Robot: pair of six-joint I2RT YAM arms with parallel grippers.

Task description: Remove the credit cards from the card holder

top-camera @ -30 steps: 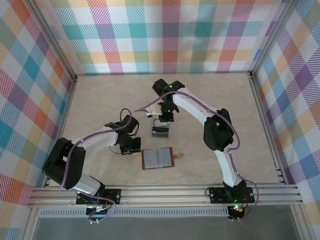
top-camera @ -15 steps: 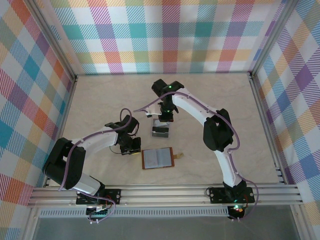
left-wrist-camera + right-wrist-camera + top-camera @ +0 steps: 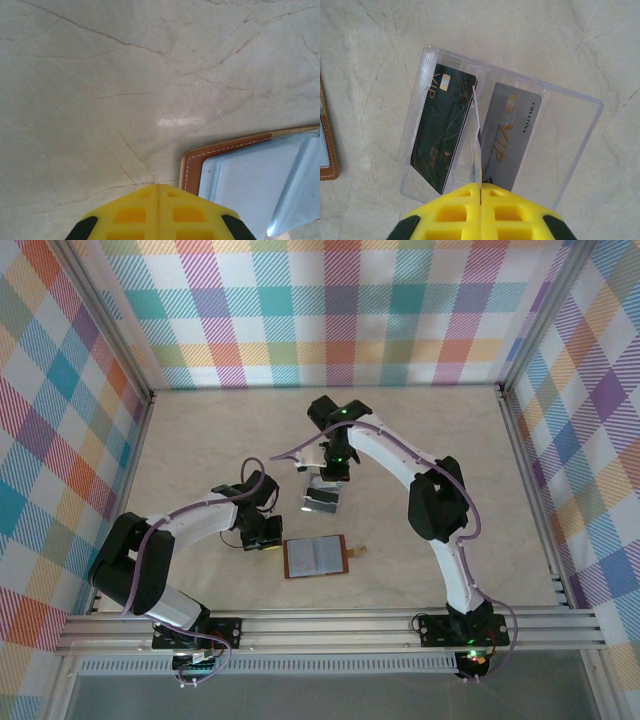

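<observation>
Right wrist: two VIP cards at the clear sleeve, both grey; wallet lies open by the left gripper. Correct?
Not both grey. The right wrist view shows one grey card and one dark green card. The rest stands: both read VIP at the clear sleeve, and the wallet lies open by the left gripper.

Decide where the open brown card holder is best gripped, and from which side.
Probably its little strap tab, approached low from the right. The card holder lies open and flat on the table, leaving no face to pinch; the tab juts past its right edge.
</observation>
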